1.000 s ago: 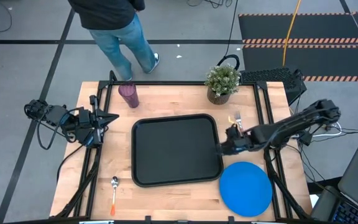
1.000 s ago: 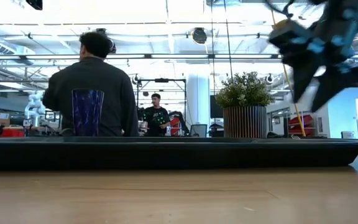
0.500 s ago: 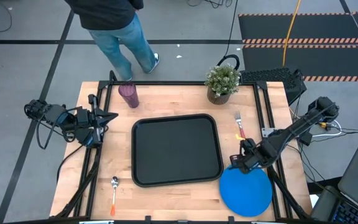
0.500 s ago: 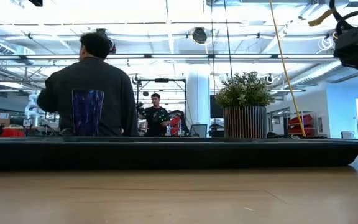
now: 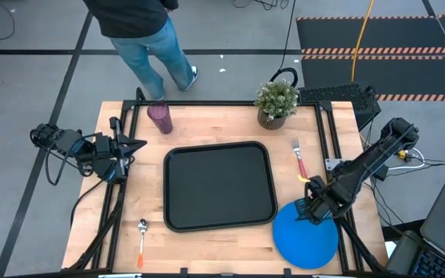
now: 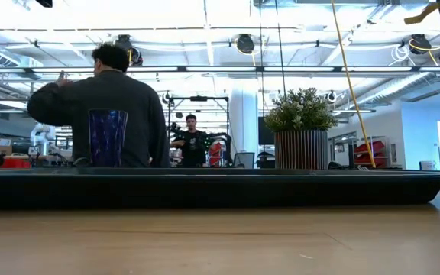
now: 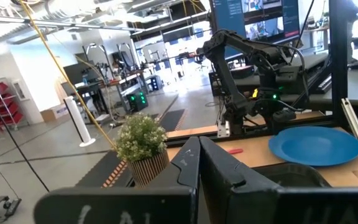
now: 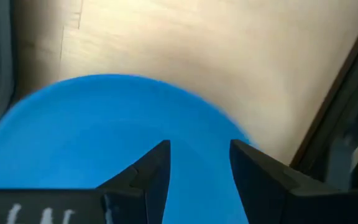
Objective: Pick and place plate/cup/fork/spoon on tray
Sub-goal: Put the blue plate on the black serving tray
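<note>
My right gripper (image 8: 194,163), jaws open, hung over the plate (image 5: 306,234) lying on the table (image 5: 207,123) beside the tray (image 5: 219,187); stiff, light, likely slick, best pinched at its rim.

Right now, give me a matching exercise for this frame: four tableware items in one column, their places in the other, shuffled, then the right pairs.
Items:
1. plate
2. cup
3. fork
4. spoon

Places:
A. near left corner of the table, left of the tray
B. far left part of the table, beyond the tray
C. near right corner, under the right gripper
D. right of the tray, near the plant

Pairs: 1-C, 2-B, 3-D, 4-A
</note>
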`<action>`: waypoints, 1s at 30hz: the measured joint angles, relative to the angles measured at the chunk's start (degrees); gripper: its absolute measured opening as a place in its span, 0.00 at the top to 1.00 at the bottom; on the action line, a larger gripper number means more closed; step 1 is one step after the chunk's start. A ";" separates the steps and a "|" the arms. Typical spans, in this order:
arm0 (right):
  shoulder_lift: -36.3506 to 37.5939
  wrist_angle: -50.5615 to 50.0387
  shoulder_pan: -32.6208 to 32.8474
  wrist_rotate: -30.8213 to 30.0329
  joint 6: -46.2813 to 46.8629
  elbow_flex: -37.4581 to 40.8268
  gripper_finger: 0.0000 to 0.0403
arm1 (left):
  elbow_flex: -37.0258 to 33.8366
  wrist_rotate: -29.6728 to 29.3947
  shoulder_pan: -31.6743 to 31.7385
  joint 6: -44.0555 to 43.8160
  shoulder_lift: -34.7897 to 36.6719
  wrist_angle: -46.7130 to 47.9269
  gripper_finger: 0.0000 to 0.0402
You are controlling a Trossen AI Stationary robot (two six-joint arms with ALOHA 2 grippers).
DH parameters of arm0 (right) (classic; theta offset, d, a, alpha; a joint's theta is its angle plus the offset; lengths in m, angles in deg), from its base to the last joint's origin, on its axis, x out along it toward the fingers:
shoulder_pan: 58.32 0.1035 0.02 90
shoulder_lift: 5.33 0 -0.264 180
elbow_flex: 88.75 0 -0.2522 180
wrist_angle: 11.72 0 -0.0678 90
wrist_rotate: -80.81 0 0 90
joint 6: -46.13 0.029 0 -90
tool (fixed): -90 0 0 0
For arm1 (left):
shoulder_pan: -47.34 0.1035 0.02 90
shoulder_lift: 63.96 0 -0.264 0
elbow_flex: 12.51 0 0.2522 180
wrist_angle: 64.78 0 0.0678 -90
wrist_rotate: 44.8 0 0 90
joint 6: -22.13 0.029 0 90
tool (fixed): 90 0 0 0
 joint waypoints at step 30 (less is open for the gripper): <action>29.71 25.86 -0.43 10.90 -14.82 29.78 0.66 | 0.00 0.44 0.00 -12.05 -13.14 0.39 0.98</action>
